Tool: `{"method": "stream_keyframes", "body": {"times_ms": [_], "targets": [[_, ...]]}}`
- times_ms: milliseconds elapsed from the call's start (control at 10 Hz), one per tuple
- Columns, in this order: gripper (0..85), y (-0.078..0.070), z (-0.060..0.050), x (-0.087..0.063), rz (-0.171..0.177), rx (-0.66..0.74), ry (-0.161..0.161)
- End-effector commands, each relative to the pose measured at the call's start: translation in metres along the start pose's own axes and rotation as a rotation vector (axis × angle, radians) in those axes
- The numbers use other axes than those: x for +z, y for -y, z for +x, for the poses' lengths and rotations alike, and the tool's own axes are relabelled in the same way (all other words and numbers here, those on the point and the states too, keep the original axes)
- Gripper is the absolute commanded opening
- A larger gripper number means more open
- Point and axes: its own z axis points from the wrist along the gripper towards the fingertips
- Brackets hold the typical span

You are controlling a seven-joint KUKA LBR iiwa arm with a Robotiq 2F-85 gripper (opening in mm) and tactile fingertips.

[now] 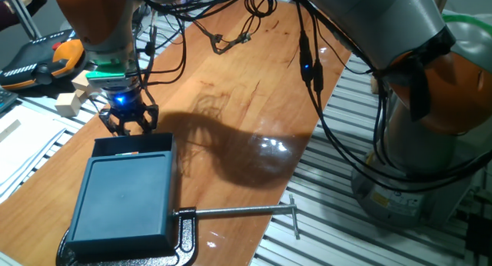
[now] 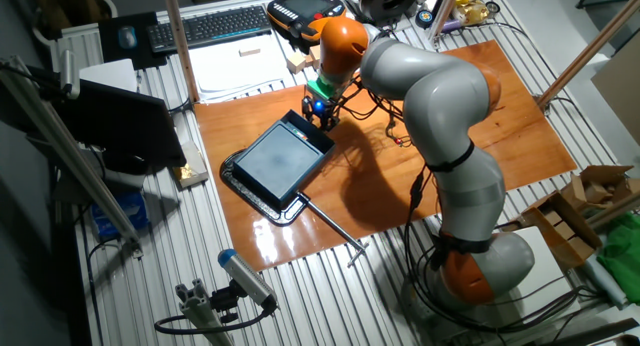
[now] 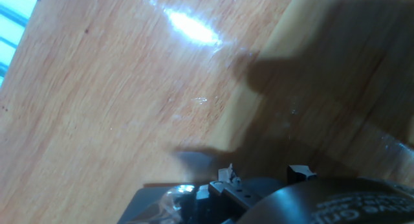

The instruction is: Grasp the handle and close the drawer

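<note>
The dark teal box [image 1: 123, 201] lies flat at the near left of the wooden table. Its drawer [image 1: 132, 146] sticks out a short way at the far end, showing a shallow open tray. The handle [image 1: 127, 138] is on the drawer's narrow front wall. My gripper [image 1: 129, 128] hangs just above and behind that wall, jaws closed on the handle. In the other fixed view the gripper [image 2: 318, 112] is at the drawer's [image 2: 306, 127] outer end. The hand view shows two fingertips [image 3: 226, 173] over bare wood, with the drawer's handle between them.
A black metal clamp [image 1: 181, 237] grips the box's near end, and its silver rod [image 1: 238, 212] with crossbar reaches right to the table edge. Wooden blocks [image 1: 71, 95] and an orange pendant [image 1: 42, 58] lie far left. Cables [image 1: 223, 37] trail across the far table.
</note>
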Motion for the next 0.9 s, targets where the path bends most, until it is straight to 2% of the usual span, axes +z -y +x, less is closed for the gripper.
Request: {"method": "stream_keyframes", "body": {"times_ms": [0, 400, 800], "targets": [[2.0, 0.000, 0.001, 0.000, 0.000, -0.004, 0.000], [2.0, -0.001, 0.008, 0.000, 0.005, -0.009, -0.003], [2.0, -0.001, 0.020, 0.002, 0.007, -0.007, -0.004]]}}
